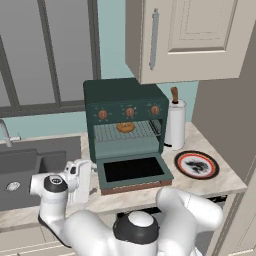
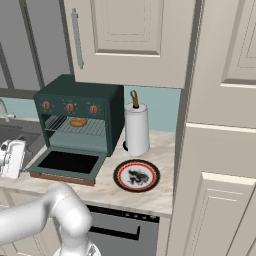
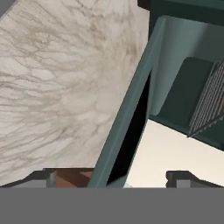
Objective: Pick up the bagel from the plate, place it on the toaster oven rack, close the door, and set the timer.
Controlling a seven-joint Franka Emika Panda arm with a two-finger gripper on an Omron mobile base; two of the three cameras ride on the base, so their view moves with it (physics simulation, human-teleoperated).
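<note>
Bagel already lies on the toaster oven rack, so closing is the step in hand: the gripper, jaws spread and empty, straddles the lowered door edge, and must next swing it up

Plate pattern too small; sink cropped.

Bagel on rack; plate right of oven.
</note>
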